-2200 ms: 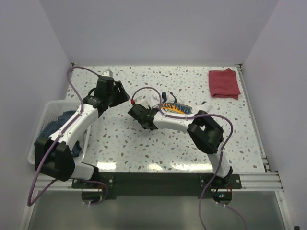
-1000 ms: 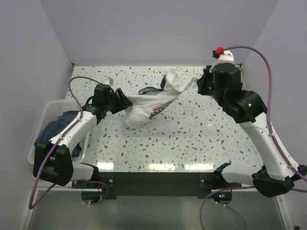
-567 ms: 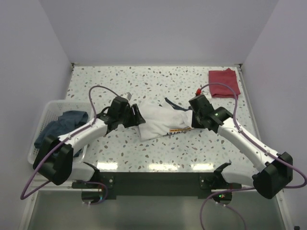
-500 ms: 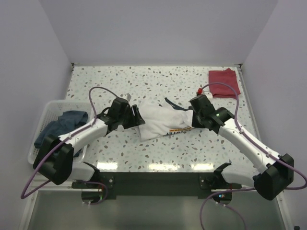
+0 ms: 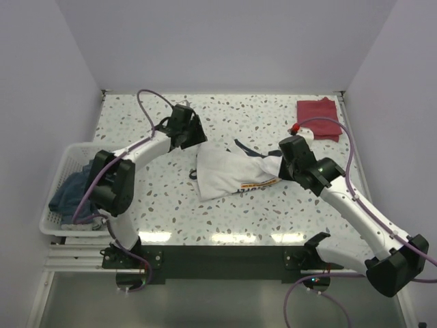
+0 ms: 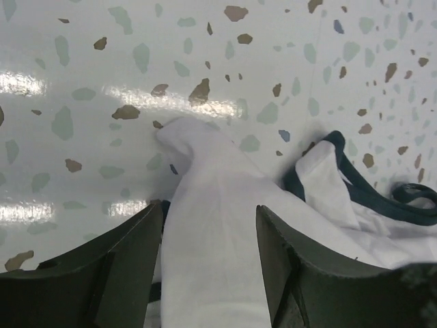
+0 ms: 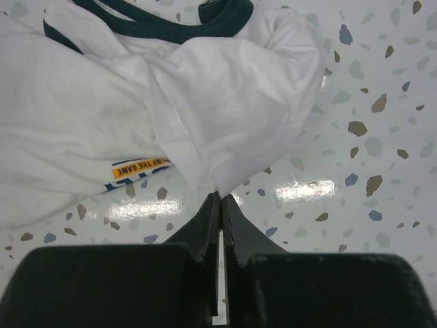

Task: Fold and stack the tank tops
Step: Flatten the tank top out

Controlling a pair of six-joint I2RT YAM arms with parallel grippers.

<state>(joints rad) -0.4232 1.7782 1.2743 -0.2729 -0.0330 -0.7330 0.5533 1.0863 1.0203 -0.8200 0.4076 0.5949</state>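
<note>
The white tank top with navy trim and a blue-yellow print lies crumpled on the table's middle. The dark red tank top lies folded at the back right corner. My left gripper is at the white top's back left edge. In the left wrist view it is open, its jaws astride a ridge of the white top. My right gripper is at the top's right edge. In the right wrist view it is shut on a pinch of the white top.
A white basket holding blue clothes stands at the table's left edge. The speckled table is walled at the back and both sides. The cables of both arms loop above the table.
My left gripper has moved right and down to the top's back left edge. My right gripper moved right, now shut on the cloth. The top's right edge is raised.
</note>
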